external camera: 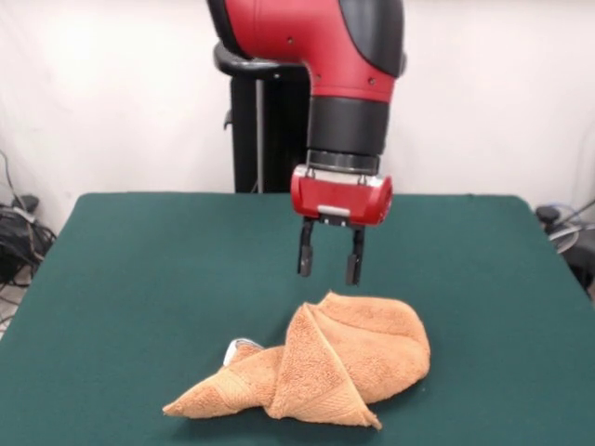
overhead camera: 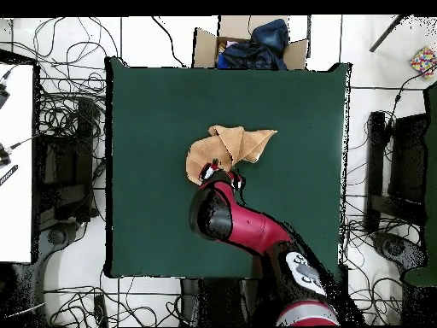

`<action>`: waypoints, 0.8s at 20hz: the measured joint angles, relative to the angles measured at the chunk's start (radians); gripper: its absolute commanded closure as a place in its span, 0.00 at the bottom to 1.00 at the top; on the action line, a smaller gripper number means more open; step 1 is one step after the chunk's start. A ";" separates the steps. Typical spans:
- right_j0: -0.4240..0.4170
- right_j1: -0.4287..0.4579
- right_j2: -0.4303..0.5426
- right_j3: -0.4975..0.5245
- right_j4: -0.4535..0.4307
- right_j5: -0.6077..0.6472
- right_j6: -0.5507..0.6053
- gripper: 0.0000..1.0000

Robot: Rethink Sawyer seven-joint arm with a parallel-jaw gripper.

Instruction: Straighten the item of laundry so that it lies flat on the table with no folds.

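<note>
The item of laundry (external camera: 335, 367) is an orange-tan towel lying crumpled and folded over itself near the front of the green table (external camera: 139, 269). A twisted corner points to the left, and a small white tag shows beside it. My gripper (external camera: 329, 265) hangs just above the towel's rear edge, open, with nothing between its black fingers (external camera: 305, 253). In the overhead view the towel (overhead camera: 230, 147) lies bunched near the table's (overhead camera: 154, 171) middle, partly hidden under the arm, and the gripper (overhead camera: 224, 178) sits at its lower edge.
Beyond the table's far edge in the overhead view stands a cardboard box (overhead camera: 247, 44) with dark cloth in it. Cables and equipment lie on the floor on both sides. Another table (overhead camera: 15, 162) stands at the left.
</note>
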 measured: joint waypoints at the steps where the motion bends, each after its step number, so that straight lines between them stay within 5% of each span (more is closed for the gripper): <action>1: 0.001 0.006 0.000 0.000 0.000 -0.011 0.000 0.00; 16: 0.023 0.136 0.000 -0.001 0.001 -0.167 0.000 0.00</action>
